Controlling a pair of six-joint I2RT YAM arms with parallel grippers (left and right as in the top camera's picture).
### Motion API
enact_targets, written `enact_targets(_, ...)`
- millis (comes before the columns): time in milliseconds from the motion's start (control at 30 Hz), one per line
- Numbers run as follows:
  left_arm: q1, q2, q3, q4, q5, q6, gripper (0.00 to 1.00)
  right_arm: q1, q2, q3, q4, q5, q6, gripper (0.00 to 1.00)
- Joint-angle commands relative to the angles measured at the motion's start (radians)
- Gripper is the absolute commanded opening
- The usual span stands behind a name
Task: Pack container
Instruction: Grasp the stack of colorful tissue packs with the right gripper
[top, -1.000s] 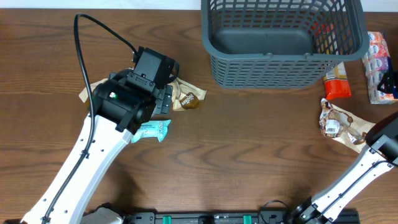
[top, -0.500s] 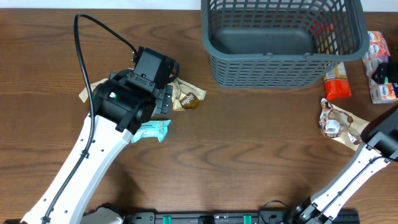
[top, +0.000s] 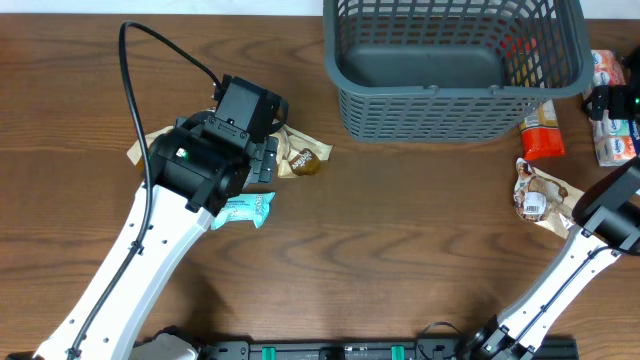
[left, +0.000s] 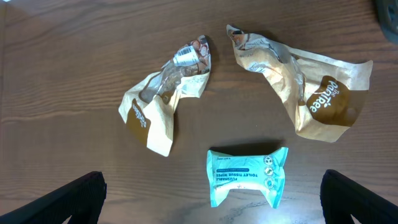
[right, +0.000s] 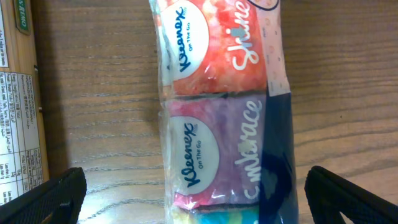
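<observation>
The container (top: 450, 105), a dark grey-blue slotted basket, stands at the far side of the table, and no packet shows on its floor. My left gripper (top: 266, 160) hangs open above a teal wipes packet (left: 247, 175) and two crumpled tan packets (left: 158, 102) (left: 311, 87), touching none of them. In the left wrist view its fingers (left: 68, 199) stand wide at the frame's lower corners. At the far right my right gripper (right: 196, 202) is open astride a Kleenex tissue multipack (right: 221, 106), its fingertips (right: 351, 199) well clear of the pack's sides.
An orange packet (top: 543, 135) lies against the basket's right front corner. A brown and white crumpled packet (top: 540, 195) lies in front of it. The left arm's black cable (top: 165, 45) arches over the table's left side.
The right arm has swung leftward and toward the far side, and its gripper now hangs over the tissue multipack. The left arm and the packets have not moved.
</observation>
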Motion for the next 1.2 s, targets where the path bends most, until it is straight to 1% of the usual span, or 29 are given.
enact_targets(0, 0.005, 0.01, -0.004, -0.002, -0.013, 0.005, 0.99, -0.016, 0.009, 0.006, -0.005, -0.018, 0.028, 0.99)
enact_targets(333, 0.005, 0.01, -0.004, -0.002, -0.013, 0.005, 0.99, -0.019, 0.057, 0.005, -0.035, -0.017, 0.031, 0.99)
enact_targets(667, 0.005, 0.01, -0.004, -0.002, -0.013, 0.005, 0.99, -0.023, 0.066, -0.02, -0.037, -0.017, 0.031, 0.99)
enact_targets(700, 0.005, 0.01, -0.004, -0.002, -0.013, 0.005, 0.99, -0.023, 0.066, -0.026, -0.038, -0.017, 0.031, 0.98)
enact_targets(733, 0.005, 0.01, -0.004, -0.002, -0.013, 0.005, 0.99, -0.023, 0.066, -0.026, -0.04, -0.016, 0.031, 0.91)
enact_targets(833, 0.005, 0.01, -0.004, -0.002, -0.013, 0.005, 0.99, -0.021, 0.066, -0.027, -0.046, -0.016, 0.039, 0.63)
enact_targets(867, 0.005, 0.01, -0.004, -0.002, -0.013, 0.005, 0.99, -0.021, 0.066, -0.027, -0.047, -0.016, 0.039, 0.59)
enact_targets(967, 0.005, 0.01, -0.004, -0.002, -0.013, 0.005, 0.99, -0.024, 0.066, -0.027, -0.058, -0.017, 0.054, 0.58)
enact_targets(1000, 0.005, 0.01, -0.004, -0.002, -0.013, 0.005, 0.99, -0.024, 0.066, -0.027, -0.06, -0.017, 0.062, 0.55)
enact_targets(1033, 0.005, 0.01, -0.004, -0.002, -0.013, 0.005, 0.99, -0.025, 0.066, -0.027, -0.064, -0.019, 0.066, 0.46)
enact_targets(1067, 0.005, 0.01, -0.004, -0.002, -0.013, 0.005, 0.99, -0.025, 0.066, -0.027, -0.066, -0.02, 0.075, 0.33)
enact_targets(1100, 0.005, 0.01, -0.004, -0.002, -0.013, 0.005, 0.99, -0.025, 0.066, -0.027, -0.068, -0.021, 0.088, 0.18)
enact_targets(1133, 0.005, 0.01, -0.004, -0.002, -0.013, 0.005, 0.99, -0.025, 0.066, -0.027, -0.069, -0.022, 0.103, 0.05)
enact_targets(1167, 0.005, 0.01, -0.004, -0.002, -0.013, 0.005, 0.99, -0.025, 0.066, -0.027, -0.071, -0.029, 0.114, 0.01)
